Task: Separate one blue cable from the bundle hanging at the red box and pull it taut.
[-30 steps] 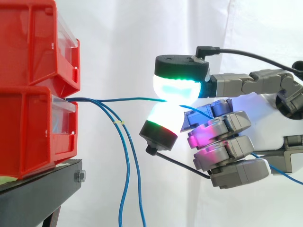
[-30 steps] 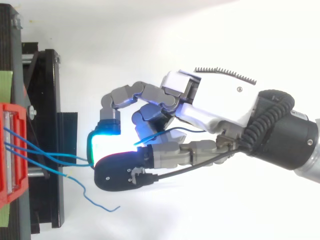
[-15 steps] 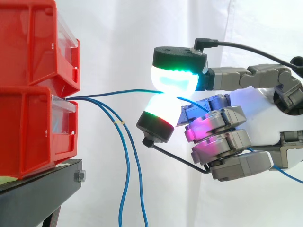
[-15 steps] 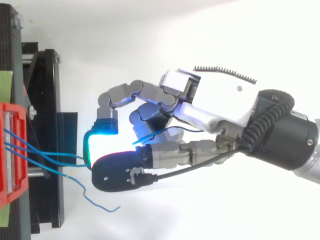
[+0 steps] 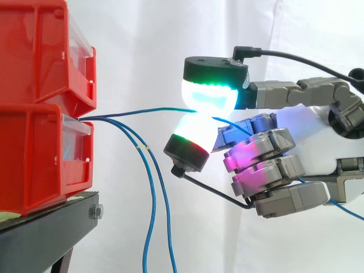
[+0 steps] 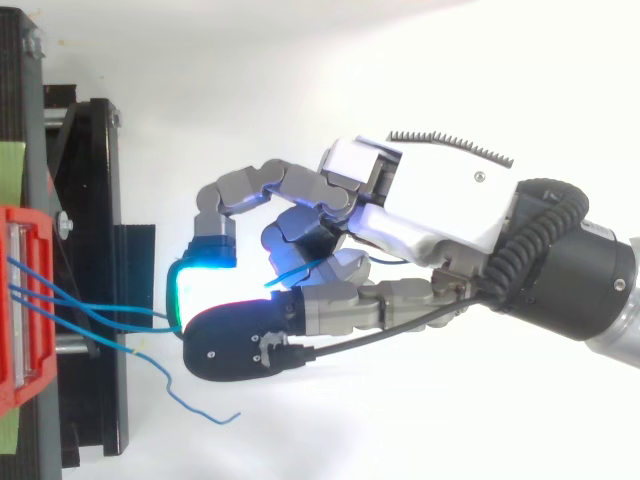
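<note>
My fingers (image 5: 209,98) pinch 1 thin blue cable (image 5: 145,111) between their glowing pads, and the rest of my hand (image 5: 267,170) is curled below. The cable runs almost level and straight from the lower red plastic bin (image 5: 34,153) on the black metal stand (image 5: 45,233) to the pinch. 2 other blue cables (image 5: 151,210) hang loose beside the bin, apart from my hand.

A white fabric curtain (image 5: 142,45) with soft vertical folds fills the backdrop, brightly and evenly lit. At 7 o'clock in the side view, a black metal stand (image 5: 42,230) carries a silver bolt (image 5: 95,212).
</note>
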You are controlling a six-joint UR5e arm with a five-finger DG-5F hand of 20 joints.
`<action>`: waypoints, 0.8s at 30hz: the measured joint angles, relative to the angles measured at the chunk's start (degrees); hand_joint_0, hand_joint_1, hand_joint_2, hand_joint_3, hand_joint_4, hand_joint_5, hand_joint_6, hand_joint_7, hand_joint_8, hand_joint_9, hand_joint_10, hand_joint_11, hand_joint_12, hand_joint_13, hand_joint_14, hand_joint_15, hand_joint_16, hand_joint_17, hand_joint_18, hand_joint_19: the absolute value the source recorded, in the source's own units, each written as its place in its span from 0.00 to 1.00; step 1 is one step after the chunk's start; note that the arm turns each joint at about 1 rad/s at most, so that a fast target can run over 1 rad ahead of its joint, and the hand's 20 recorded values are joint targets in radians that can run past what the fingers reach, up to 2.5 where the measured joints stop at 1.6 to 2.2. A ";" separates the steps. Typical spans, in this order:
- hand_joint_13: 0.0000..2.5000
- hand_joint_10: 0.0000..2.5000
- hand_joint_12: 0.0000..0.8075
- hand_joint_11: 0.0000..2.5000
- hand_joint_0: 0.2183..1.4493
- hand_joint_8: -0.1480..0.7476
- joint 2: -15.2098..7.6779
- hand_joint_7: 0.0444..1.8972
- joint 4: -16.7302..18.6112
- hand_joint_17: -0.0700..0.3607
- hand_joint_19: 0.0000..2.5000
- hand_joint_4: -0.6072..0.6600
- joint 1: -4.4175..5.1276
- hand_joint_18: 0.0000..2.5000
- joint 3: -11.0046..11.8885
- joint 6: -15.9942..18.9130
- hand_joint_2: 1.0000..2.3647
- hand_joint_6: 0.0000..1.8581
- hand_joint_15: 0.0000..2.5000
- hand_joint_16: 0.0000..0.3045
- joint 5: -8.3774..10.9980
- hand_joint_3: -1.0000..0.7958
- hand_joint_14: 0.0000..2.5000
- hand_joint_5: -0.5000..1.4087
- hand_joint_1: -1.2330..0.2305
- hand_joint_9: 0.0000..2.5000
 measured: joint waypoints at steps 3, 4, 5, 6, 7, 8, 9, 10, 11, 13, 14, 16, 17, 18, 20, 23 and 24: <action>0.35 1.00 0.53 0.69 0.36 0.55 0.01 0.73 -0.02 0.40 0.70 0.37 0.00 0.57 -0.04 0.00 0.01 0.51 0.72 0.15 -0.05 0.62 1.00 0.18 0.36 0.37; 0.35 1.00 0.53 0.69 0.36 0.55 0.01 0.73 -0.05 0.40 0.71 0.37 0.00 0.57 -0.05 0.00 0.01 0.51 0.72 0.15 -0.08 0.62 1.00 0.18 0.36 0.37; 0.35 1.00 0.53 0.69 0.36 0.55 0.02 0.73 -0.08 0.40 0.71 0.37 0.00 0.57 -0.05 0.00 0.01 0.51 0.72 0.15 -0.11 0.62 1.00 0.18 0.36 0.37; 0.35 1.00 0.53 0.69 0.36 0.55 0.01 0.73 -0.11 0.40 0.71 0.37 0.00 0.57 -0.04 0.00 0.01 0.51 0.72 0.15 -0.14 0.62 1.00 0.18 0.36 0.37; 0.35 1.00 0.53 0.69 0.36 0.55 0.00 0.73 -0.14 0.40 0.71 0.37 0.00 0.57 -0.03 0.00 0.01 0.51 0.71 0.15 -0.15 0.62 1.00 0.18 0.36 0.37; 0.35 1.00 0.53 0.69 0.36 0.55 0.00 0.73 -0.14 0.40 0.71 0.37 0.00 0.57 -0.03 0.00 0.01 0.51 0.72 0.15 -0.14 0.62 1.00 0.18 0.36 0.37; 0.35 1.00 0.53 0.68 0.36 0.54 0.00 0.73 -0.15 0.40 0.71 0.36 0.00 0.57 -0.02 0.00 0.01 0.51 0.72 0.15 -0.13 0.62 1.00 0.18 0.36 0.37; 0.35 1.00 0.52 0.69 0.37 0.54 0.00 0.73 -0.16 0.41 0.70 0.36 0.00 0.57 -0.03 0.00 0.01 0.51 0.71 0.15 -0.12 0.62 1.00 0.18 0.35 0.37; 0.35 1.00 0.52 0.69 0.37 0.54 0.00 0.73 -0.17 0.41 0.70 0.36 0.00 0.57 -0.02 0.00 0.01 0.50 0.72 0.16 -0.12 0.62 1.00 0.18 0.35 0.37; 0.35 1.00 0.52 0.69 0.37 0.53 0.00 0.73 -0.19 0.41 0.68 0.36 -0.01 0.56 -0.02 0.00 0.01 0.50 0.71 0.16 -0.09 0.61 1.00 0.18 0.35 0.37; 0.35 1.00 0.52 0.69 0.37 0.53 0.00 0.73 -0.21 0.41 0.68 0.36 0.00 0.56 -0.02 0.00 0.01 0.50 0.72 0.16 -0.08 0.61 1.00 0.18 0.34 0.37; 0.34 1.00 0.51 0.68 0.38 0.53 0.01 0.73 -0.23 0.41 0.68 0.36 0.00 0.56 -0.02 0.00 0.01 0.50 0.72 0.15 -0.07 0.61 1.00 0.18 0.34 0.37; 0.34 1.00 0.51 0.70 0.38 0.53 0.01 0.73 -0.24 0.41 0.68 0.36 0.00 0.56 -0.01 0.00 0.01 0.50 0.72 0.15 -0.08 0.61 1.00 0.18 0.34 0.37; 0.34 1.00 0.51 0.68 0.38 0.53 0.01 0.73 -0.25 0.40 0.68 0.36 0.00 0.56 -0.01 0.00 0.01 0.50 0.72 0.15 -0.09 0.61 1.00 0.18 0.34 0.37; 0.34 1.00 0.51 0.69 0.38 0.53 0.00 0.74 -0.26 0.40 0.67 0.36 0.00 0.56 -0.01 0.00 0.01 0.50 0.72 0.15 -0.10 0.61 1.00 0.18 0.34 0.38; 0.35 1.00 0.52 0.68 0.38 0.54 -0.02 0.73 -0.26 0.41 0.67 0.36 0.00 0.56 0.00 0.00 0.01 0.50 0.70 0.15 -0.07 0.61 1.00 0.18 0.34 0.38; 0.35 1.00 0.53 0.68 0.38 0.54 -0.02 0.73 -0.26 0.41 0.67 0.36 0.00 0.56 0.00 0.00 0.01 0.50 0.70 0.15 -0.08 0.61 1.00 0.18 0.34 0.38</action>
